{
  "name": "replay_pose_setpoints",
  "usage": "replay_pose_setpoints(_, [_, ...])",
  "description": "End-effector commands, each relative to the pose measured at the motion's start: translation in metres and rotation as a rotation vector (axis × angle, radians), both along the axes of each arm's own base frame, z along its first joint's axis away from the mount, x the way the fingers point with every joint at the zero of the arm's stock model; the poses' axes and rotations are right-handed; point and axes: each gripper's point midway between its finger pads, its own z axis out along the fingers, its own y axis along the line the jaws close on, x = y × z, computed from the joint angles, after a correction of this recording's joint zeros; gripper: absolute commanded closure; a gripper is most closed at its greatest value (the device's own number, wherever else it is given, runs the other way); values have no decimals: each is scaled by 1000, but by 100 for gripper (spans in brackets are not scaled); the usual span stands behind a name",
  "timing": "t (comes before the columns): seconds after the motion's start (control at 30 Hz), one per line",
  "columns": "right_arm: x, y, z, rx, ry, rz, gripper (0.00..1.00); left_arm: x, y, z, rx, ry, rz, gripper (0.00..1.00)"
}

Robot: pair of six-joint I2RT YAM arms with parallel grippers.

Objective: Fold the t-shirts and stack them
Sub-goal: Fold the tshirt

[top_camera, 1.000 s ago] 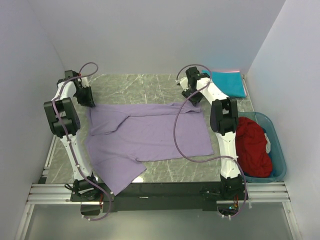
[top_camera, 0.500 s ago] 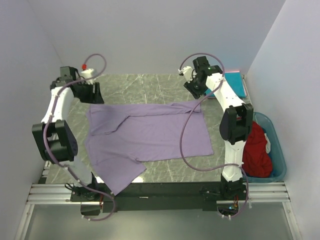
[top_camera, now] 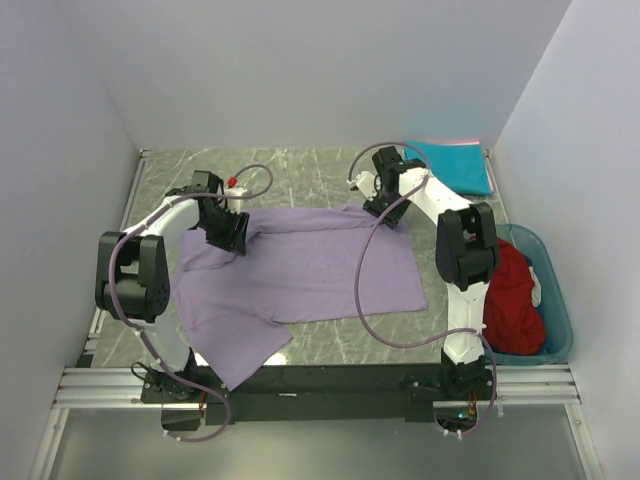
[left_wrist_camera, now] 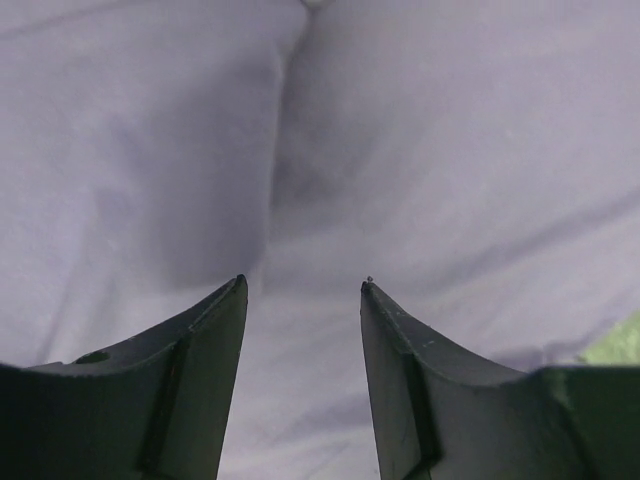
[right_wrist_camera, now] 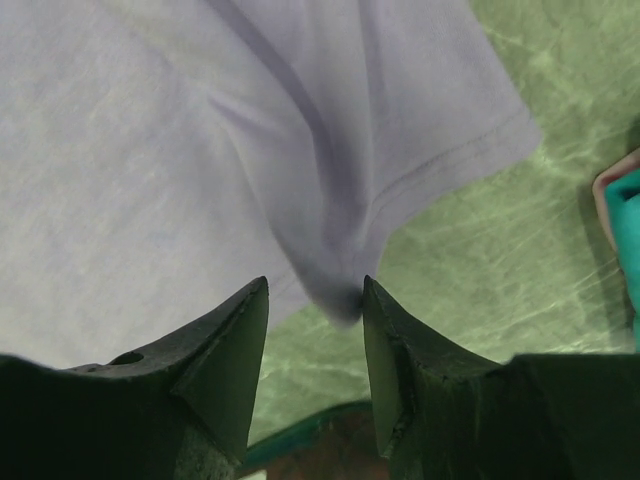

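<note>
Lavender t-shirt (top_camera: 310,275) lies spread on the green marbled table (top_camera: 300,165) and fills most of the middle. Its near-left part reaches the table's near edge by the left arm's base. The cloth is mostly flat, with a long crease running from the far-left part toward the far-right corner. Left gripper (top_camera: 230,233) sits low over the shirt's far-left area, just inside the edge. In the wrist view its fingers (left_wrist_camera: 190,380) stand moderately apart with nothing between them. Purple cloth with one soft fold lies directly beyond the tips, and a sliver of table shows at the lower right. Cannot tell whether the tips touch the cloth. Right gripper (top_camera: 385,207) is at the shirt's far-right corner. In its wrist view the jaws are also moderately apart. A raised ridge of purple cloth beside the hemmed corner runs down into the gap and ends close to the right-hand finger (right_wrist_camera: 420,400); it is not clamped as far as can be seen. Teal t-shirt (top_camera: 455,165) lies folded flat in the far-right corner of the table, near the right gripper but apart from the lavender one. Dark red t-shirt (top_camera: 508,295) is bundled in the translucent teal bin (top_camera: 557,310), which stands at the right side of the table beside the right arm.
</note>
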Motion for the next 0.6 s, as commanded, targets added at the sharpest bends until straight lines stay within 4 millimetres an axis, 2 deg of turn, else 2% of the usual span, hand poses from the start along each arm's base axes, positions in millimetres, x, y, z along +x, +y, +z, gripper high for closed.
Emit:
replay_pose_setpoints(0.0, [20,2,23,-27,-145,24,50,26,9,-2,78,-75,63,46])
replay_pose_setpoints(0.17, [24,1,19,-54,-148,44,51,30,14,-12,127,-55,68,48])
replay_pose_setpoints(0.27, [27,-1,16,-80,-158,46,56,31,15,-18,131,-45,65,53])
replay_pose_setpoints(0.37, [31,-1,17,-91,-171,40,66,33,15,-19,136,-46,65,66])
replay_pose_setpoints(0.4, [33,-2,18,-96,-178,37,70,35,16,-16,138,-54,67,75])
replay_pose_setpoints(0.5, [39,-2,23,-102,-205,34,78,39,19,-8,151,-78,79,90])
replay_pose_setpoints(0.57, [44,-3,27,-106,-220,27,82,42,21,-2,154,-98,81,96])
